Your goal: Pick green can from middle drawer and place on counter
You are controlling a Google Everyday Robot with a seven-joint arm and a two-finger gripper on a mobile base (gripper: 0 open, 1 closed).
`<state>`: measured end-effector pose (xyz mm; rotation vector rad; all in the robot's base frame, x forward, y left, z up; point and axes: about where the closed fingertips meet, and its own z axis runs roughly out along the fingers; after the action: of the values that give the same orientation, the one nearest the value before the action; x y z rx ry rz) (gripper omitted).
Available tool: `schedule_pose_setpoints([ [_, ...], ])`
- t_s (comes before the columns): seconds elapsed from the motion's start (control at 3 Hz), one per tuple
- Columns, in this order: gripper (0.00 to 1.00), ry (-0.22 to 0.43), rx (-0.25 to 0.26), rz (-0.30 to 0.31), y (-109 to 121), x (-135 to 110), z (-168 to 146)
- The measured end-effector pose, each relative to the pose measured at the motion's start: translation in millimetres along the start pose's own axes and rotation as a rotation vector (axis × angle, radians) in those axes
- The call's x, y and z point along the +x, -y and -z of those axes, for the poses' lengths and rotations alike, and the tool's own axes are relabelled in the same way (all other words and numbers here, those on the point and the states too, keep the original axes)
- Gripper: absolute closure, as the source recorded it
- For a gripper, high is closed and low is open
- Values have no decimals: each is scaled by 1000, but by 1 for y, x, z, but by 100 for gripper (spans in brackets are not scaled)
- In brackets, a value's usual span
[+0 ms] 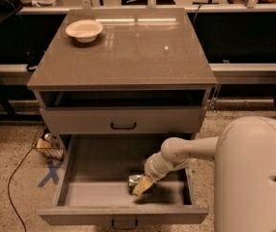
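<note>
The green can (133, 181) lies on the pale floor of the open middle drawer (94, 178), towards its front right. My gripper (141, 185) reaches down into the drawer from the right and sits right at the can, covering its right side. The white arm (186, 151) runs from the robot body at lower right to the gripper. The glossy grey-brown counter (128, 52) tops the cabinet above the drawer.
A beige round bowl (84, 30) stands at the counter's back left. A shallower drawer front with a black bar handle (123, 125) sits shut above the open drawer. A box and cable (45, 146) lie on the floor at left. The robot's white body (253, 178) fills the lower right.
</note>
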<state>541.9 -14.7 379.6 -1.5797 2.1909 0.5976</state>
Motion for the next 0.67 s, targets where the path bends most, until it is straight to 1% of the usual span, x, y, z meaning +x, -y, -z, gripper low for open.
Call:
schedule_pose_setpoints([
  [0.67,66,-22,-10,-2,0,7,0],
])
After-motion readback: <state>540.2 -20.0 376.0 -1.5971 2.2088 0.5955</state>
